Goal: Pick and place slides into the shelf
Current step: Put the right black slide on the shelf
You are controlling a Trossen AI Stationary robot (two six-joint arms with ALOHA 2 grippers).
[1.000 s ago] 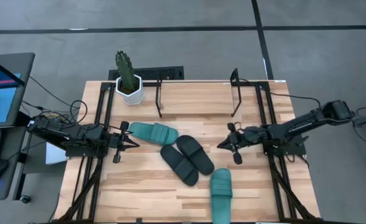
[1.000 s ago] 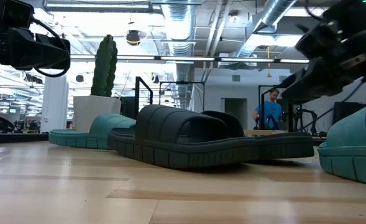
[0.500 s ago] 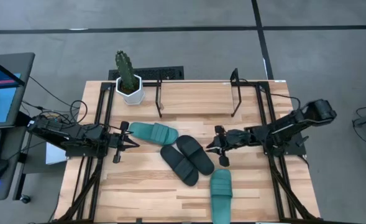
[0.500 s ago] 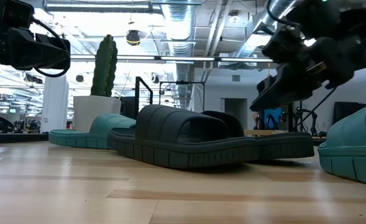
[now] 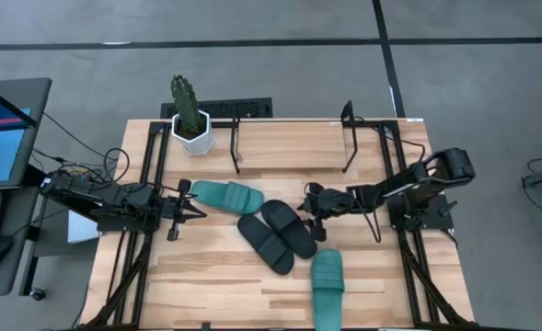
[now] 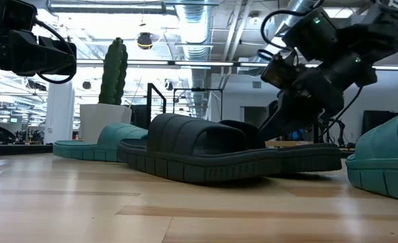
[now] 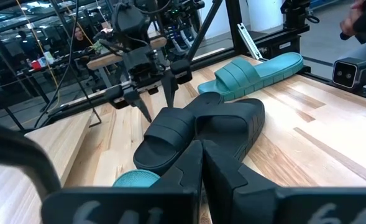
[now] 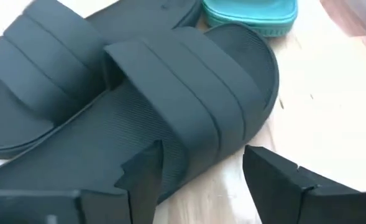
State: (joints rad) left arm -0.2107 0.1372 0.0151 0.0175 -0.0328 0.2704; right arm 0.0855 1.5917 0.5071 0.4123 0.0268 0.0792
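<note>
Reaching my right gripper (image 5: 313, 204), fingers spread, beside the nearer black slide (image 5: 290, 227). I should straddle its strap squarely before closing.

Grey floor (image 5: 280, 23) surrounds the wooden table (image 5: 280, 142); ceiling ducts (image 6: 199, 27) overhead.

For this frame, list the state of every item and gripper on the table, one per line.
Right gripper: open, at the edge of the black slide nearer the right arm, holding nothing.
Left gripper: shut, empty, waiting beside a teal slide.
Black slides: two, flat on the table, side by side, not on the shelf.
Teal slide by left gripper: flat on the table.
Teal slide at near edge: flat on the table.
Shelf: holds no slides.
Potted cactus: upright.
</note>
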